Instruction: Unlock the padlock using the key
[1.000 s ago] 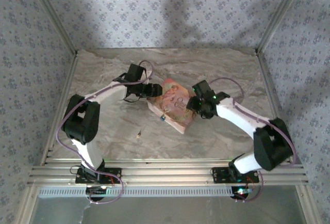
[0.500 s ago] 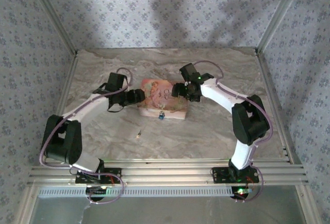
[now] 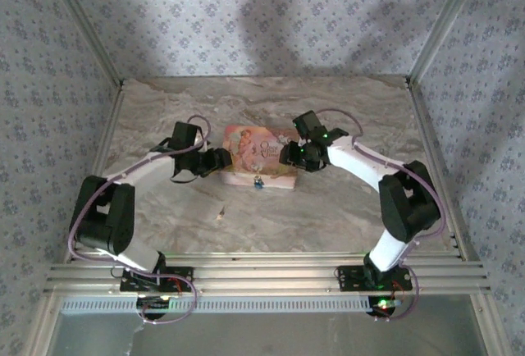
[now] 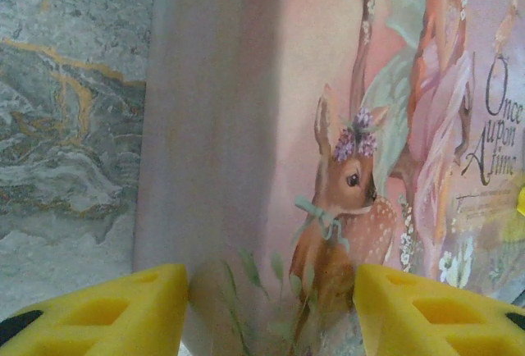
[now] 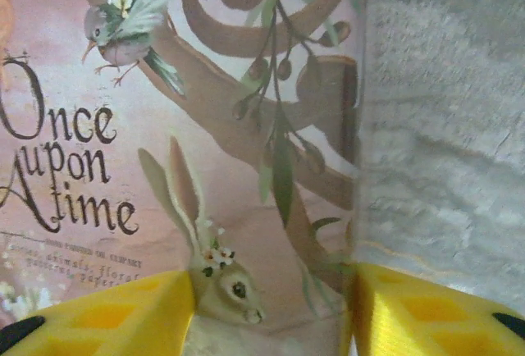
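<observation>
Both jaws spread, flanking the pink box (image 3: pixel 250 147); key (image 3: pixel 220 211) lies untouched on the counter (image 3: pixel 328 216), padlock (image 3: pixel 257 181) apparently not yet unlocked.

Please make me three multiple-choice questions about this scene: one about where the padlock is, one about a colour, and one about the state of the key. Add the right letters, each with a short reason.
1. Where is the padlock?
A. at the near edge of the pink box
B. in the far left corner of the table
C. on the base of the right arm

2. What colour are the fingers in the left wrist view?
A. black
B. yellow
C. red

3. In what state is the key?
A. pushed into the padlock
B. held between two fingers
C. lying free on the table, apart from the box

Right letters: 1 A, the top view shows the small dark lock at the box's near edge. 2 B, both fingers are bright yellow. 3 C, the top view shows the key alone on the marble, nearer the box than the arm bases.
</observation>
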Robot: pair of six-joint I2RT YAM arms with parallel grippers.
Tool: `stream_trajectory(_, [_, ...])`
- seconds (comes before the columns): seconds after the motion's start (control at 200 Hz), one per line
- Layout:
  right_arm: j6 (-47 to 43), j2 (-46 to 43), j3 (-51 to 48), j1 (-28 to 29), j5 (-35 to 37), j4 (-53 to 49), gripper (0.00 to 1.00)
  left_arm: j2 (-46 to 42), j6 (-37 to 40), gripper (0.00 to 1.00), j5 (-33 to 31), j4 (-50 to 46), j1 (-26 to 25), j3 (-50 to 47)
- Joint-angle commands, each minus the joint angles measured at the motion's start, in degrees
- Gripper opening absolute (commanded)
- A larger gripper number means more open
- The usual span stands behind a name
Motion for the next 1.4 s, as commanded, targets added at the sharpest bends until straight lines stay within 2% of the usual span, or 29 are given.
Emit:
stream_trajectory(0.0, [-2.6,7.4,5.3,-1.0,-0.8,-1.3,0.5,4.6,-0.2,0.55,0.9,2.4,-0.5,3.5])
stream_trajectory(0.15, [-3.0,17.2,13.5,-3.6,-2.7,0.4,0.51,13.1,0.5,0.54,-1.5,3.5,-0.1,10.2])
stream_trajectory(0.315, [-7.8,26.8,27.4,-3.5,-4.3,-4.7,0.52,18.8,2.2,0.56,-5.7,1.3,1.2,18.5])
stream_trajectory(0.46, [-9.1,29.5,34.6,-3.7,-4.5,-9.1,0.65,21.1,6.7,0.62,-7.0,-7.0,2.8,25.7])
stream_trajectory(0.53, [-9.6,29.0,37.0,-5.1,-4.9,-11.2,0.71,19.7,9.3,0.65,-8.2,-9.8,3.5,27.3])
stream_trajectory(0.64, [-9.2,26.1,38.8,-8.5,-9.6,-12.7,0.79,16.3,12.7,0.68,-9.8,-14.0,5.4,29.1])
stream_trajectory(0.809, [-9.6,19.2,39.6,-10.7,-10.0,-15.6,0.84,9.1,18.1,0.73,-13.5,-20.2,8.3,29.8])
stream_trajectory(0.909, [-11.1,14.5,36.5,-10.0,-7.7,-16.1,0.85,3.7,19.9,0.74,-15.5,-22.8,8.5,27.1])
stream_trajectory(1.019, [-12.0,8.9,28.7,-7.9,-5.2,-15.6,0.85,-1.7,17.4,0.7,-13.3,-26.1,8.2,21.2])
stream_trajectory(1.119, [-11.6,4.2,20.8,-6.0,-3.2,-15.2,0.85,-7.0,15.2,0.65,-15.1,-30.2,4.6,14.6])
stream_trajectory(1.289, [-5.8,-3.3,7.0,-3.2,-2.7,-8.5,0.85,-14.8,7.2,0.57,-22.4,-31.2,-7.9,3.9])
stream_trajectory(1.394, [-4.2,-3.6,4.1,-2.4,-2.5,-6.6,0.84,-15.7,2.6,0.51,-24.7,-30.7,-15.0,-0.5])
